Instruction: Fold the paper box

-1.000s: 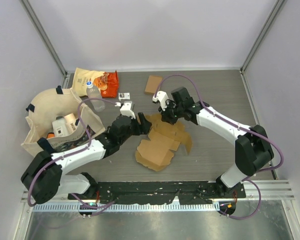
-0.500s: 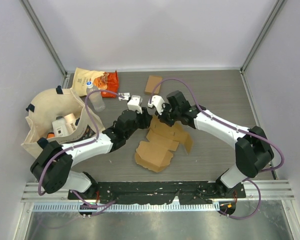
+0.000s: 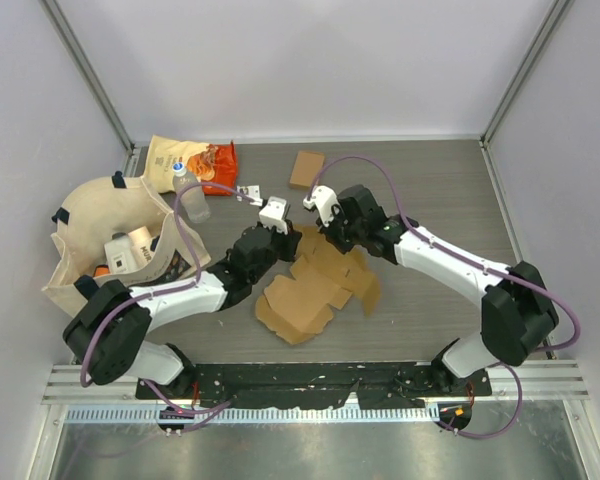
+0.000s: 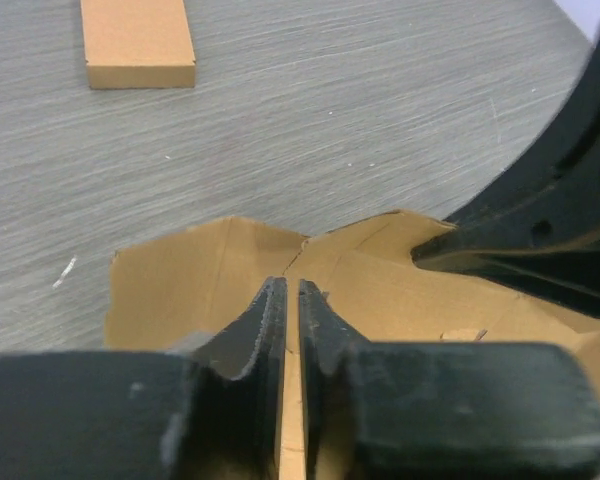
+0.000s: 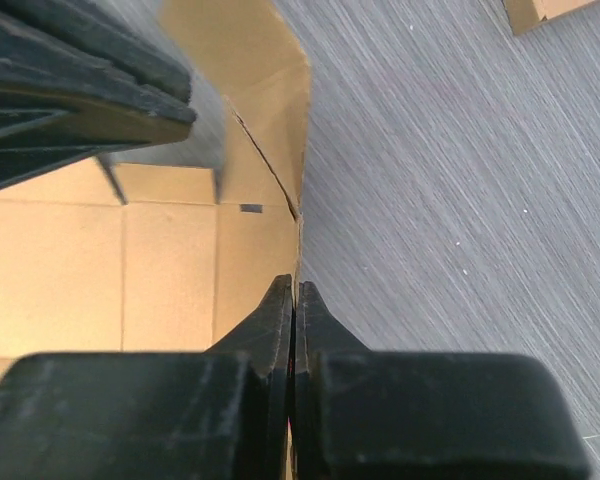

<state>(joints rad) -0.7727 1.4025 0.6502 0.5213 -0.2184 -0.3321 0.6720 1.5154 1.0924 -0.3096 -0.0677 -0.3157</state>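
Note:
The paper box [image 3: 310,285] is a flat brown cardboard blank lying mid-table, its flaps spread out. My left gripper [image 3: 284,243] reaches its far left edge. In the left wrist view the gripper [image 4: 291,285] is slightly open, the cardboard [image 4: 210,270] showing through the gap between its fingers. My right gripper [image 3: 322,243] sits at the far edge just to the right. In the right wrist view it [image 5: 294,288] is shut on the edge of a flap [image 5: 250,250]. The two grippers are close together.
A small folded cardboard box [image 3: 306,168] lies at the back. At the left stand a cloth tote bag [image 3: 110,240] with items inside, a plastic bottle [image 3: 190,192] and an orange snack bag [image 3: 195,160]. A small card [image 3: 246,191] lies near the left wrist.
My left gripper moved right to the blank's far edge and nearly closed there. The blank has shifted slightly left and toward the near side. The right gripper stayed shut on its flap.

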